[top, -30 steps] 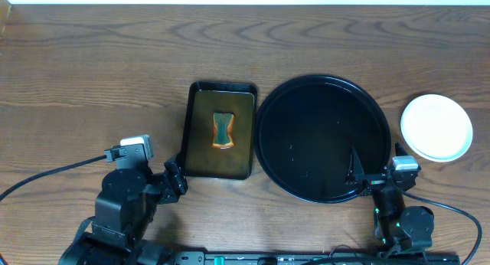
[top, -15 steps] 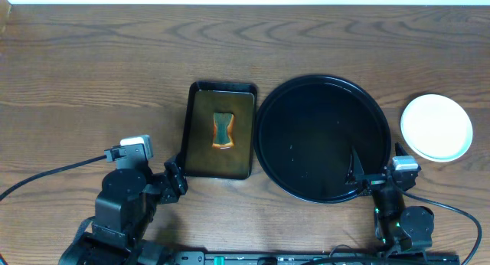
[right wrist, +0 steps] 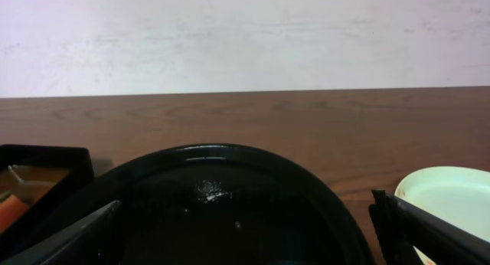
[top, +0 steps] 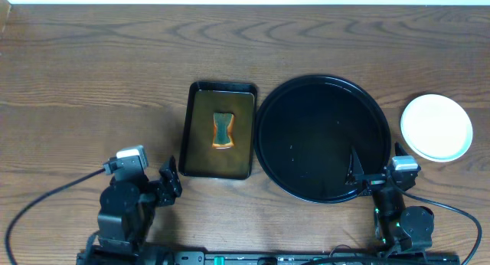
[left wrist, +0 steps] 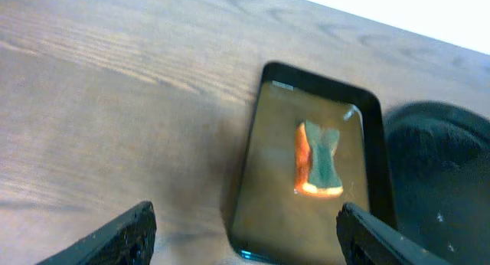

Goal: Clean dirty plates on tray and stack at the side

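Overhead: left arm has drawn back toward near edge since a moment ago. Left gripper (top: pixel 170 179) open, empty, near rectangular pan (top: pixel 200 154) corner. Right gripper (top: pixel 376 159) unmoved, open, empty, at tray (top: pixel 306 127) rim. Tray bare. Plates (top: pixel 436 127) on tabletop (top: pixel 92 81) right of tray; top one clean, count untellable.
Left wrist: sponge (left wrist: pixel 318 159) lies in pan.
Right wrist: no plate on tray.
Judgement: task appears finished.
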You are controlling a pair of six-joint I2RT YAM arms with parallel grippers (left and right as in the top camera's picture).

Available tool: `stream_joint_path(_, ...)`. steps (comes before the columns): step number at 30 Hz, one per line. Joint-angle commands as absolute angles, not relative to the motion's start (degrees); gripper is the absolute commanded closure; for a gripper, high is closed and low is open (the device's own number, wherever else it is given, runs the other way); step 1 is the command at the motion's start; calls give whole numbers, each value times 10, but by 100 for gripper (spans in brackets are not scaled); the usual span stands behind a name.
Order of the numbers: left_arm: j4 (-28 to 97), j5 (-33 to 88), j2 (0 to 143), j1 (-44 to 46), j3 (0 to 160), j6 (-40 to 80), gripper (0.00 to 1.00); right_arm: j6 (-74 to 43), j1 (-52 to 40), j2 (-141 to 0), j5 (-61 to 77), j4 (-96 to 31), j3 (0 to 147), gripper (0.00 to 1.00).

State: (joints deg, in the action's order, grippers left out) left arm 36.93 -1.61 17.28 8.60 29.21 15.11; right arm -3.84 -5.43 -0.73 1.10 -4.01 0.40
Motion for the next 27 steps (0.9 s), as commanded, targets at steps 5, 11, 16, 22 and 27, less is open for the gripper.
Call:
stream_joint_path(5,214,22,69,42,152,120,24,-31,-53,-5,15,-42,3,1)
stream_joint_path(11,59,22,15,28,52,120,24,-31,-53,-5,15,-42,3,1)
stream_joint_path(16,-60,45,6,25,3,45,24,-31,-53,-5,15,-42,3,1)
stream_joint_path(22,-3,43,4,23,2,18,24,-31,-53,-5,15,-42,3,1)
stream_joint_path(27,37,43,1,23,2,37,24,-31,-53,-5,15,-42,3,1)
